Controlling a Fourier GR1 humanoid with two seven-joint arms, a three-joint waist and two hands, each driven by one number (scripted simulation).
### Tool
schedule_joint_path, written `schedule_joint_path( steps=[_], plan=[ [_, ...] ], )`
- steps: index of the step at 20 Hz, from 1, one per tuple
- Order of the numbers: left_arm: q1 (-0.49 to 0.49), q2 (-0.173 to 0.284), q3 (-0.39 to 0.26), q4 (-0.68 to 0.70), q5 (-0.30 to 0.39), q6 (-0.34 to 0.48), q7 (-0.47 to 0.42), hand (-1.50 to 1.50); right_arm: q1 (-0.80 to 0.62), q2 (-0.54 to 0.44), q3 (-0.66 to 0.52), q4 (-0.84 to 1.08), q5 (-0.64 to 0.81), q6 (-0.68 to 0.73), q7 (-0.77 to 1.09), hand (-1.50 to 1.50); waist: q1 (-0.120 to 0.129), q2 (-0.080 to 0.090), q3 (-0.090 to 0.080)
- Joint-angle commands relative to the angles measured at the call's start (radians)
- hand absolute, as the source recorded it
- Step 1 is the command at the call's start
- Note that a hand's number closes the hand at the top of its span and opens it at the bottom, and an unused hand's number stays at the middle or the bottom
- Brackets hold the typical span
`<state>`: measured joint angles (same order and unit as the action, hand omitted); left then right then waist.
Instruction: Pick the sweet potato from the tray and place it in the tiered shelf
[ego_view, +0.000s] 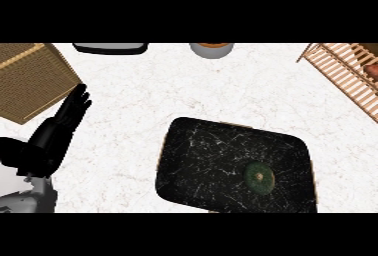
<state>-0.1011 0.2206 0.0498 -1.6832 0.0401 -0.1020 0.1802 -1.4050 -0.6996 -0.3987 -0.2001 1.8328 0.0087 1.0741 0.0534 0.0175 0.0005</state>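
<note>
Lying near on the bench (148, 100), a black marbled tray (214, 160) carries only a round green item (259, 177). At left the left hand (59, 130) rests with straight fingers, holding nothing. Farther right, something reddish-brown (371, 70), perhaps the sweet potato, sits inside the wooden tiered shelf (339, 65), suggesting little remains.
</note>
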Motion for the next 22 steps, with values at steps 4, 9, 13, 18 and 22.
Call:
schedule_joint_path(
  steps=[4,9,13,18,22],
  plan=[
    [-0.016,0.011,0.016,0.006,0.019,-0.015,0.015,0.0,-0.059,0.012,0.01,-0.158,0.02,-0.187,0.133,-1.5,-0.003,-0.001,0.0],
    [-0.003,-0.014,-0.006,0.002,-0.009,0.014,0.022,0.0,-0.113,0.007,-0.022,-0.281,0.024,-0.264,0.238,-1.5,-0.01,-0.004,0.0],
    [-0.003,-0.009,0.0,-0.017,-0.006,0.015,0.036,0.0,-0.144,0.017,-0.059,-0.405,0.03,-0.286,0.313,-1.5,-0.03,-0.019,0.0],
    [0.024,-0.009,0.021,-0.039,-0.001,0.032,0.051,0.0,-0.142,0.072,-0.111,-0.588,0.009,-0.253,0.313,-1.5,-0.062,-0.038,0.0],
    [0.086,-0.004,0.033,-0.002,-0.015,0.024,-0.013,0.0,-0.11,0.132,-0.122,-0.789,0.006,-0.178,0.274,-1.5,-0.091,-0.047,-0.001]
  ],
)
